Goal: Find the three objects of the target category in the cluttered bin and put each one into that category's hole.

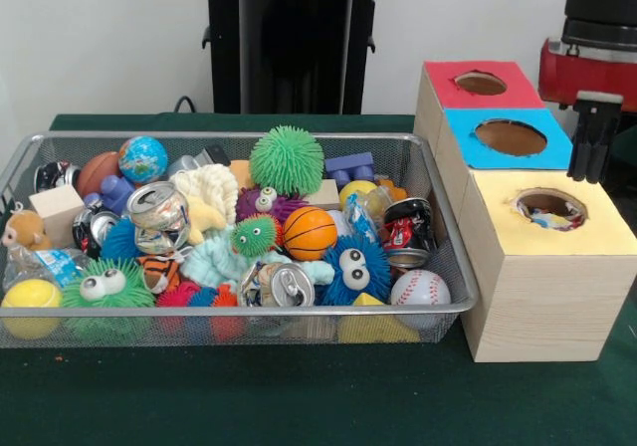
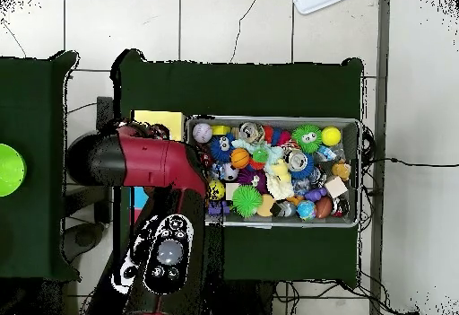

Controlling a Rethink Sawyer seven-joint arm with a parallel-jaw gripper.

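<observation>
Nearest, on the green tabletop (image 1: 299, 396), the wire-mesh bin (image 1: 229, 322) holds a heap of toys. Along its front edge lie a yellow ball (image 1: 30, 295), a green spiky ball with eyes (image 1: 105, 285), a crushed can (image 1: 281, 285), a blue spiky ball with eyes (image 1: 356, 267) and a baseball (image 1: 419, 288). Mid-bin sit a basketball (image 1: 310, 232) and a cream plush (image 1: 209, 192); toward the back, a large green spiky ball (image 1: 287, 160) and a globe ball (image 1: 142, 158). No dotted cloth can be made out among the clutter.

Right of the bin stands a wooden box (image 1: 537, 307) with three holes. The yellow hole (image 1: 548, 207) is closest, and a dotted cloth (image 1: 552, 218) shows inside it. Behind come the blue hole (image 1: 511, 136) and the red hole (image 1: 481, 83).

Above the yellow and blue surrounds hangs the tool (image 1: 590, 157), its dark fingers pressed close together and holding nothing. From overhead, the red arm (image 2: 148, 163) covers the box beside the bin (image 2: 269, 172).
</observation>
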